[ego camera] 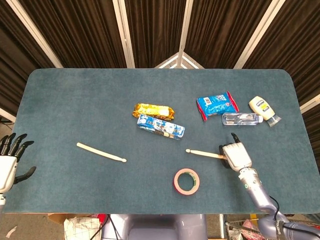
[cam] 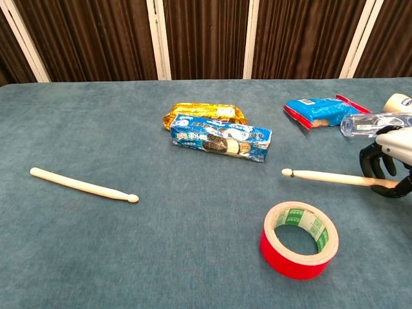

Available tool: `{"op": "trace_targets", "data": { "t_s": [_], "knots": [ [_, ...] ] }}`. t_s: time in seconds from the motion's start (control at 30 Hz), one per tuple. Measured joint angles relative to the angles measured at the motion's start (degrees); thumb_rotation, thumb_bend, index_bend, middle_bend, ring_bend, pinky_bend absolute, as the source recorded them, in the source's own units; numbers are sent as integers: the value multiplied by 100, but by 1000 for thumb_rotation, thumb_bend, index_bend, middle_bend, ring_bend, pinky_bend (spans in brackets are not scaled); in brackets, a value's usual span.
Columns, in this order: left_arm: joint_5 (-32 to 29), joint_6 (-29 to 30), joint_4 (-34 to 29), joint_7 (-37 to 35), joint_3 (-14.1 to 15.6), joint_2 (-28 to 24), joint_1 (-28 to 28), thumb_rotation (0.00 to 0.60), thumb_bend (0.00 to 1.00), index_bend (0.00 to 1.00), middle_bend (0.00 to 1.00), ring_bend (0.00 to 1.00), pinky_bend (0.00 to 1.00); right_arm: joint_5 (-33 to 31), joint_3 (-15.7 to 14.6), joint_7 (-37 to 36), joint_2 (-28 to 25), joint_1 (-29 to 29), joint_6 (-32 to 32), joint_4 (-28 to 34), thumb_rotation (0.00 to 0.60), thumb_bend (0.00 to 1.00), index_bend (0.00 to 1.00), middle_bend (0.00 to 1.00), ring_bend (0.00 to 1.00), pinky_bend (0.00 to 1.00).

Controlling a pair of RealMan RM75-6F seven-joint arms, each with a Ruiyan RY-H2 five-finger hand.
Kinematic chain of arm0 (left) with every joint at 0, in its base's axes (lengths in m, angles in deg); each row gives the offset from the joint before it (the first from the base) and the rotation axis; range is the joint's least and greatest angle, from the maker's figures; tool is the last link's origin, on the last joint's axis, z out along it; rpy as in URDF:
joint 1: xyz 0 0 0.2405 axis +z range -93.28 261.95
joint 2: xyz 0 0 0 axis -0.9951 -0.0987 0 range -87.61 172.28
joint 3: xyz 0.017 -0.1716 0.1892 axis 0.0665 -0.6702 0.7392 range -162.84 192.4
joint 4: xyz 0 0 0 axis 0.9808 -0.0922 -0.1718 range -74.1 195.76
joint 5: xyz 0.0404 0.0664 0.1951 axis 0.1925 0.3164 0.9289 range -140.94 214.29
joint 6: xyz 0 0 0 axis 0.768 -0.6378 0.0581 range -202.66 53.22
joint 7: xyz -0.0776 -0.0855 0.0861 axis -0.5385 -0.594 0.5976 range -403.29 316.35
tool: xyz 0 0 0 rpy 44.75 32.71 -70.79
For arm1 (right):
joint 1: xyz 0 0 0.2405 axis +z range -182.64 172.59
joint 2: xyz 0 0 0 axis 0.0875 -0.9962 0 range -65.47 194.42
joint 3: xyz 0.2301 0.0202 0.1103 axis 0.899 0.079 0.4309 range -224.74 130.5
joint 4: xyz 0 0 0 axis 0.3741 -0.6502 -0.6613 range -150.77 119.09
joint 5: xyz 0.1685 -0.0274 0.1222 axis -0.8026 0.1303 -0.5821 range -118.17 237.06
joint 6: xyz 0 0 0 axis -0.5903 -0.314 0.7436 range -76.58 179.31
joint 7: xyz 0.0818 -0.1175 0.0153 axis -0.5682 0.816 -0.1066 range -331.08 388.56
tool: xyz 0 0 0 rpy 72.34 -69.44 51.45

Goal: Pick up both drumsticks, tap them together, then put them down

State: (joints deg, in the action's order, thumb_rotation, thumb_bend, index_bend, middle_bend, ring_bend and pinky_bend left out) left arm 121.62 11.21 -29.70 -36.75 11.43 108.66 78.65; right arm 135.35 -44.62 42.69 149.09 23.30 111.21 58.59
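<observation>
The right robot hand (ego camera: 236, 155) curls around one drumstick (ego camera: 204, 153), tip pointing left; the left robot hand (ego camera: 9, 162) hangs spread beside the surface (ego camera: 75, 100).

Before me, the counter (ego camera: 75, 100): blue-grey felt, rounded corners. Behind it, dark brown pleated curtains (ego camera: 85, 30) split by pale slanting posts (ego camera: 124, 30). Even light, soft shadows. Below the near edge, crumpled paper (ego camera: 75, 226) on the floor.
</observation>
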Motion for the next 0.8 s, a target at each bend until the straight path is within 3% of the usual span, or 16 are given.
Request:
{"op": "trace_targets", "data": {
  "t_s": [0.27, 0.43, 0.8],
  "knots": [
    [-13, -110, 70, 25, -7, 40, -69, 600, 307, 231, 88, 0, 0, 684, -98, -1404, -215, 11, 204, -22, 600, 410, 723, 661, 539, 74],
    [1, -282, 132, 40, -7, 103, -180, 600, 307, 228, 127, 0, 0, 1118, -55, -2340, -568, 9, 642, 240, 600, 409, 734, 661, 539, 74],
    [-127, -1125, 292, 258, -182, 158, -805, 600, 307, 269, 218, 0, 36, 1247, 326, -2373, -1411, 78, 992, 1242, 600, 410, 761, 661, 539, 74]
  ]
}}
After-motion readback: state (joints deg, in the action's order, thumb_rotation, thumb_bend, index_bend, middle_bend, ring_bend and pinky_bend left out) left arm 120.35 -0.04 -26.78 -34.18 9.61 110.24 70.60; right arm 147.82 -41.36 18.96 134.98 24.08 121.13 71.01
